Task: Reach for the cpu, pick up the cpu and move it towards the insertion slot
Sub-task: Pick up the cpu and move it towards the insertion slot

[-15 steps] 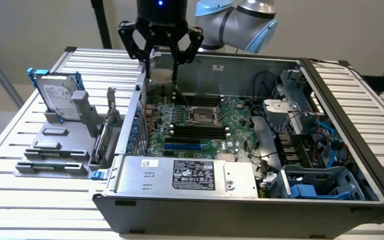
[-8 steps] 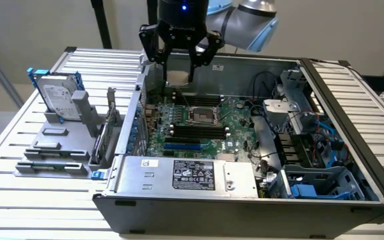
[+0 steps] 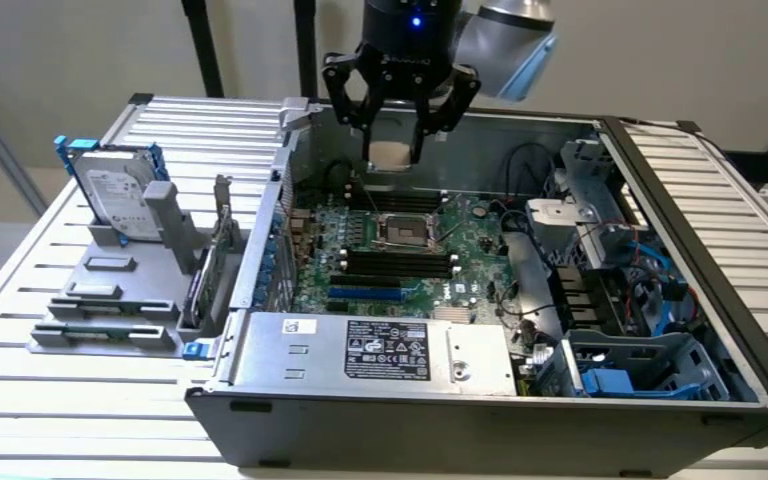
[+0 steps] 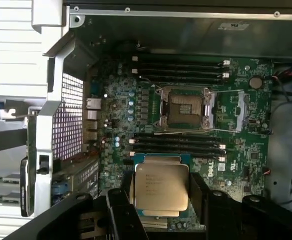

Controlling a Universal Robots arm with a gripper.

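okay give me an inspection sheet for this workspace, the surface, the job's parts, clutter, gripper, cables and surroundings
Surface: pale slatted table under an open computer case.
Job's things: cpu held above the motherboard; insertion slot open and bare.
Clutter: hard drive upright in a grey holder, at the exterior view's left.
Grippers: gripper shut on the cpu, fingers on two opposite edges.
Cables: black and blue bundles at the case's right in the exterior view.
Surroundings: plain wall, black posts and a grey metal frame.

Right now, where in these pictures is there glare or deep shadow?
Exterior view: the gripper holds the cpu above the dim case interior, and pale slatted panels look bright. Wrist view: the cpu's metal top shines softly, the insertion slot reflects light, fingers are dark.
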